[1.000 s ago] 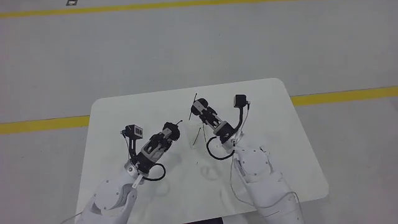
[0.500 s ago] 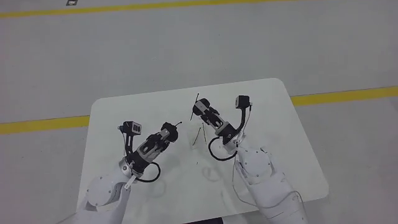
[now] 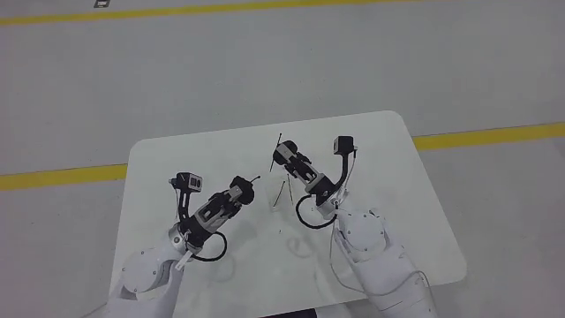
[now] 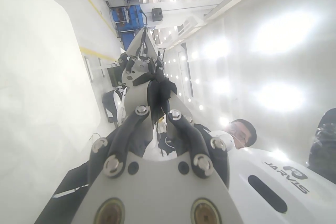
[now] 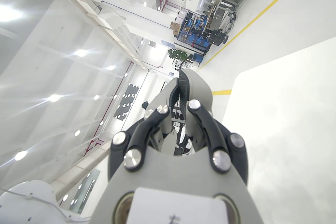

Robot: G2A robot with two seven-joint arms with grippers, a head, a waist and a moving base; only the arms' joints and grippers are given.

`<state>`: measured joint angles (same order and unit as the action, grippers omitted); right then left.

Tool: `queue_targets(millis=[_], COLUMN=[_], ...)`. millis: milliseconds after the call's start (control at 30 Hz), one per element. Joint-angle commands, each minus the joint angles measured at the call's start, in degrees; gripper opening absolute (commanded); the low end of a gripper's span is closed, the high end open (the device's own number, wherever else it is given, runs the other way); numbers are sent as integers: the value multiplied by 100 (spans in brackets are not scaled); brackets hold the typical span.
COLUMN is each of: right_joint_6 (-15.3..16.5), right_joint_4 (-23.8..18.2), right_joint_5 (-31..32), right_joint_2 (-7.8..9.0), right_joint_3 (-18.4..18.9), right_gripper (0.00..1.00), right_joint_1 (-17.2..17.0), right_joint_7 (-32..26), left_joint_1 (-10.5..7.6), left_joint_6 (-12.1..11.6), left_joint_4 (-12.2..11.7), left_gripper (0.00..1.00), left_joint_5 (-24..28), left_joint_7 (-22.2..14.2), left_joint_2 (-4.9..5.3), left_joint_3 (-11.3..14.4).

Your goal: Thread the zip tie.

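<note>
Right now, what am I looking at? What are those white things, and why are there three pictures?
That is a robot with two arms at a white table. One picture looks down from a camera above the arms. The other two come from small cameras on its wrists, so each shows its own claw, called a gripper. The right gripper is shut on a thin black zip tie. The left gripper is shut too; what it pinches is too small to tell. Thin dark lines between the arms may be strap or shadow.
</note>
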<state>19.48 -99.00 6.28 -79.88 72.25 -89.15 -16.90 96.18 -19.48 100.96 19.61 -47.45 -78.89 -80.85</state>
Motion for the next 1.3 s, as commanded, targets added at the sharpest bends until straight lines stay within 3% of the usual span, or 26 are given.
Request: queue_targets(millis=[0, 100, 267, 500, 767, 933, 1267], right_joint_6=[0, 0, 0, 0, 0, 0, 0], right_joint_4=[0, 0, 0, 0, 0, 0, 0], right_joint_5=[0, 0, 0, 0, 0, 0, 0], right_joint_2=[0, 0, 0, 0, 0, 0, 0], right_joint_3=[0, 0, 0, 0, 0, 0, 0], right_gripper=[0, 0, 0, 0, 0, 0, 0], right_joint_1=[0, 0, 0, 0, 0, 0, 0], right_joint_7=[0, 0, 0, 0, 0, 0, 0], left_joint_1=[44, 94, 129, 100, 40, 50, 59], left_joint_6=[0, 0, 0, 0, 0, 0, 0], left_joint_4=[79, 196, 341, 370, 483, 633, 832], left_gripper=[0, 0, 0, 0, 0, 0, 0], left_joint_5=[33, 154, -148, -723, -1272, -1659, -1925], left_joint_7=[-70, -326, -682, -700, -720, -604, -426], left_joint_2=[0, -32, -134, -300, -420, -438, -391], left_joint_3=[-88, -212, -450, -568, -563, -535, -527])
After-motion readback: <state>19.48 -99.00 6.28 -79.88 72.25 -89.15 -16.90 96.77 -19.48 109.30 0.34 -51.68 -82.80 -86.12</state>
